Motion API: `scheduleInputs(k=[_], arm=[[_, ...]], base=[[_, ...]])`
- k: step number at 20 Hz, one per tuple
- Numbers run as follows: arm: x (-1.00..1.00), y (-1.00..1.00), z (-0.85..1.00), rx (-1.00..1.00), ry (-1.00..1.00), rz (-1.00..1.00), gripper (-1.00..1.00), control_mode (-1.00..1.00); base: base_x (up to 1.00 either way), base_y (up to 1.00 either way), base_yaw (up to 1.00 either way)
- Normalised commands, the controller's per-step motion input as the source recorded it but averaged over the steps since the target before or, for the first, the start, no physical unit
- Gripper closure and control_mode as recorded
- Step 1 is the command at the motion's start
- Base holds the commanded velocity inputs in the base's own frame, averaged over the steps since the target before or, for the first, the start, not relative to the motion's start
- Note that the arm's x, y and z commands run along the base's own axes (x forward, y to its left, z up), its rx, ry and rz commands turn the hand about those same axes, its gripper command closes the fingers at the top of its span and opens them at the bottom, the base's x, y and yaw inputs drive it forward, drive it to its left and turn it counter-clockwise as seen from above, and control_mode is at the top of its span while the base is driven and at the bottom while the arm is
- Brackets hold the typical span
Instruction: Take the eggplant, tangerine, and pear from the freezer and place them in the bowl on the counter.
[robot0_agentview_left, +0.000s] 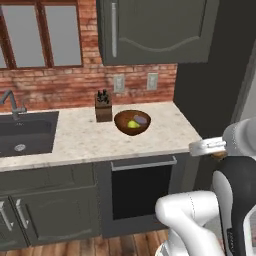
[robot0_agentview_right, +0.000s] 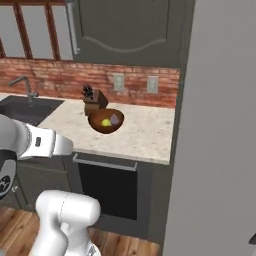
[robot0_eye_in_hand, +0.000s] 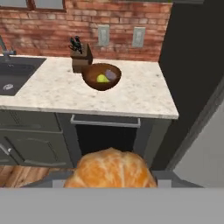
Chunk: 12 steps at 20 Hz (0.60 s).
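A tangerine (robot0_eye_in_hand: 111, 168), orange and round, sits large at the bottom of the hand view, and my gripper (robot0_eye_in_hand: 111, 183) is shut on it, its fingertips mostly hidden behind the fruit. Farther off, the reddish-brown bowl (robot0_agentview_left: 132, 122) (robot0_agentview_right: 106, 121) (robot0_eye_in_hand: 101, 77) rests on the beige counter (robot0_agentview_left: 90, 137) (robot0_eye_in_hand: 140, 94). In the bowl lie the yellow-green pear (robot0_agentview_left: 132, 124) (robot0_eye_in_hand: 102, 78) and the purplish eggplant (robot0_agentview_left: 141, 120) (robot0_eye_in_hand: 111, 75). The light-grey freezer (robot0_agentview_right: 220, 125) stands to the right of the counter. The hand is well short of the counter edge, out over the floor.
A knife block (robot0_agentview_left: 103, 107) stands just left of and behind the bowl. The dark sink (robot0_agentview_left: 25, 132) with its faucet lies at the counter's left end. A dark oven front (robot0_agentview_left: 142, 187) sits below the counter, and a wall cabinet (robot0_agentview_left: 155, 30) hangs above.
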Motion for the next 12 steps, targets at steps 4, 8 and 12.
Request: scheduleInputs(k=[4, 8, 12], arm=[[0.0, 0.0, 0.0, 0.0, 0.0, 0.0, 1.0, 1.0], [0.0, 0.0, 0.0, 0.0, 0.0, 0.0, 1.0, 1.0], [0.0, 0.0, 0.0, 0.0, 0.0, 0.0, 1.0, 1.0]], base=[[0.99, 0.85, 0.04], [1.0, 0.48, 0.04], [0.64, -0.24, 0.02]])
